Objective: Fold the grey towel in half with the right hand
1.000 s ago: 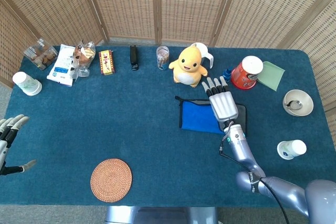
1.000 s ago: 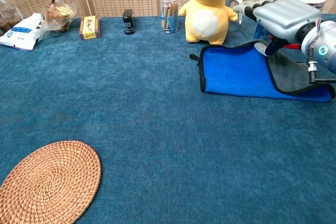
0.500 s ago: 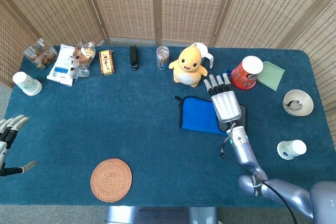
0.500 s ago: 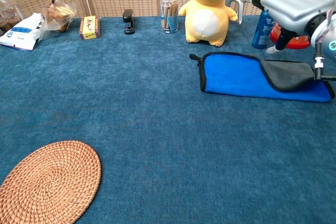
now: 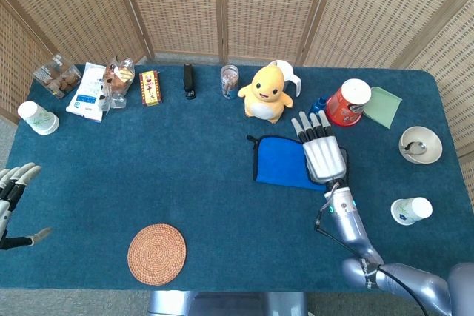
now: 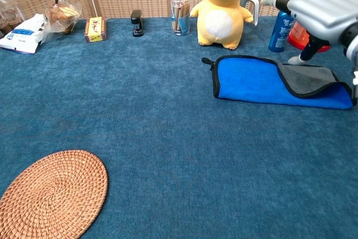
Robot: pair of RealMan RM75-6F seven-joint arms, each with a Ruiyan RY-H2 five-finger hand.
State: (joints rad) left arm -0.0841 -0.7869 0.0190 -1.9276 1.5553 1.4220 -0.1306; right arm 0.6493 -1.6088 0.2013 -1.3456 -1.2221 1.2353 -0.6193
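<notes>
The towel (image 5: pixel 280 162) lies flat on the blue table right of centre, its blue side (image 6: pixel 251 79) up. At its right end a grey flap (image 6: pixel 310 78) is turned over onto the blue. My right hand (image 5: pixel 322 153) hovers above that right end with fingers stretched out and apart, holding nothing; the chest view shows the right hand (image 6: pixel 316 9) raised well clear of the cloth. At the far left edge of the head view my left hand (image 5: pixel 11 190) is open and empty.
A yellow plush toy (image 5: pixel 264 92) stands just behind the towel, with a blue bottle (image 6: pixel 278 23) and red canister (image 5: pixel 348 101) to its right. A bowl (image 5: pixel 420 144) and paper cup (image 5: pixel 409 211) sit far right. A wicker coaster (image 5: pixel 156 254) lies front left.
My right hand has let the grey flap go and risen up and to the right. The flap has dropped flat onto the towel's right end. The left hand has not moved.
</notes>
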